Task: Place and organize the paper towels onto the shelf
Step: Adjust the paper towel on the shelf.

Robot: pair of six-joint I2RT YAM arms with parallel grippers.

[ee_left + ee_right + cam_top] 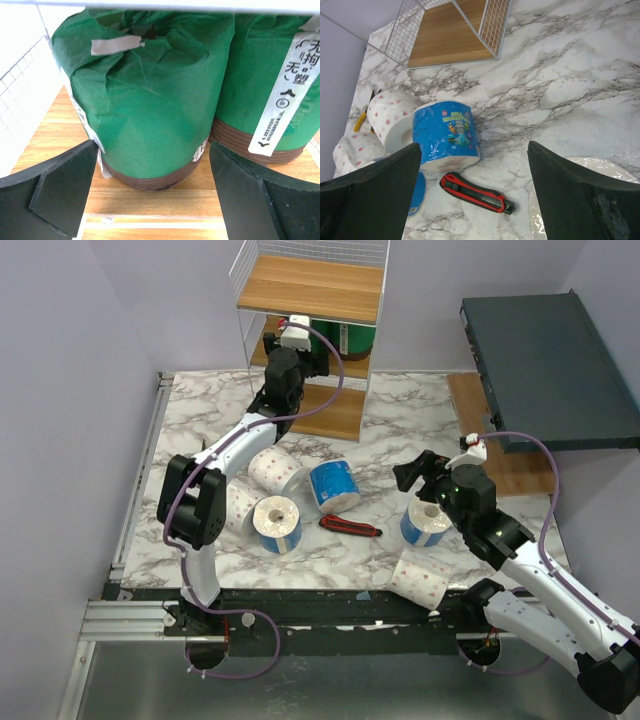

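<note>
The left gripper (pixel 152 150) is seen wide open inside the shelf (pixel 312 288), its black fingers set to either side of a green roll (pixel 150 95) and nothing held. No gap shows at the left finger, yet no firm contact can be claimed. That roll stands upright on the middle tier (pixel 150 197), just beside a second green roll (pixel 260 65); whether the two touch cannot be told. The step in hand is judged to be the grasping of this roll. It would be done well if the arm were moved straight in along its own line, with the fingers kept spread until the roll is well between them, since a sideways brush could tip it or push it into its neighbour. The wrap is thin, crinkled green paper, closed at the top with a strip of pale tape, with a ribbed brown band at the foot; it is judged likelier to crease than to slide under a pad. The tier is smooth light wood, framed in white wire mesh. The right gripper (pixel 474 150) is likewise spread and empty, held above the marble-patterned table (pixel 580 65) close by a blue roll (pixel 420 525). Other rolls lie on the table: a second blue roll (pixel 447 132), glossy and on its side near a red-and-black knife (pixel 477 192), and soft white dotted rolls (pixel 277 470) — so much of the task is judged undone.
</note>
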